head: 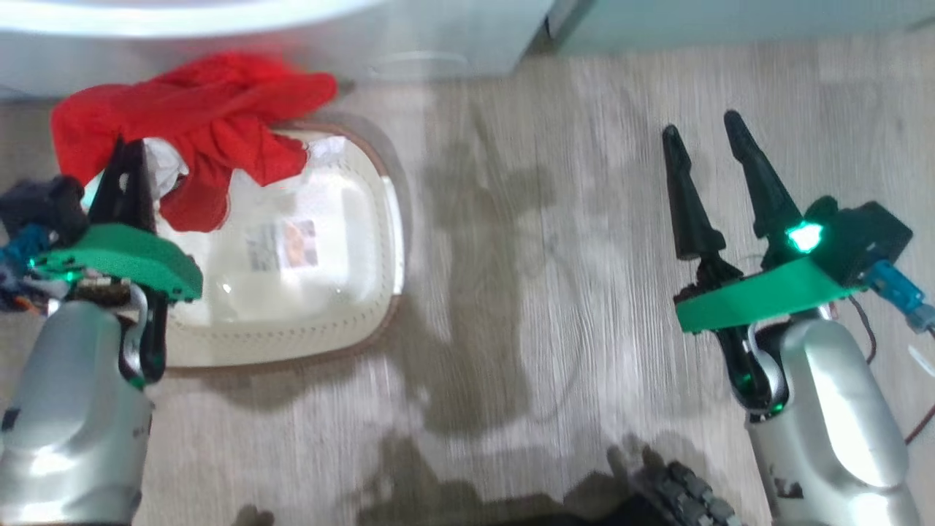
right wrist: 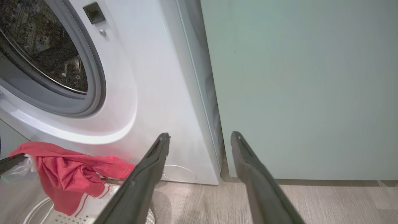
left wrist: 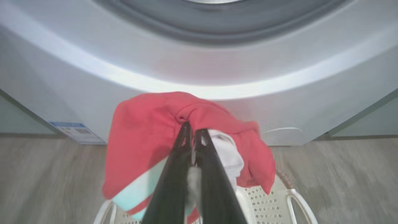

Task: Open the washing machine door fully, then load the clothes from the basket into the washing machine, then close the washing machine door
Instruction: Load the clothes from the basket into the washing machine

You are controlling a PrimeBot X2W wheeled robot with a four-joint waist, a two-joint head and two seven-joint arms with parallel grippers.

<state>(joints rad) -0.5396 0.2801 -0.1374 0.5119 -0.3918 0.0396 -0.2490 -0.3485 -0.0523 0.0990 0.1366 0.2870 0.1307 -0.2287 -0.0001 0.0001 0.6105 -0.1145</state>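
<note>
My left gripper [head: 126, 157] [left wrist: 193, 127] is shut on the clothes [head: 197, 120] [left wrist: 146, 137] [right wrist: 67, 172], a red garment with white panels that hangs from the fingertips above the basket [head: 365, 321] [left wrist: 298, 202] [right wrist: 37, 214]. The cream basket stands on the floor in front of the washing machine [left wrist: 199, 71] [right wrist: 146, 93]. Its grey gasket and dark steel drum [right wrist: 46, 49] stand uncovered; the washing machine door is out of view. Over bare floor to the right, my right gripper [head: 705, 124] [right wrist: 200, 137] is open with nothing between its fingers.
Pale green cabinets [right wrist: 298, 87] [head: 730, 18] flank the washer on the right. A round filter cap [right wrist: 180, 172] and a blue label [left wrist: 74, 130] sit low on the washer front. Wood-look floor [head: 548, 292] stretches between the arms. A dark part of the robot's base [head: 679, 493] shows at the bottom edge.
</note>
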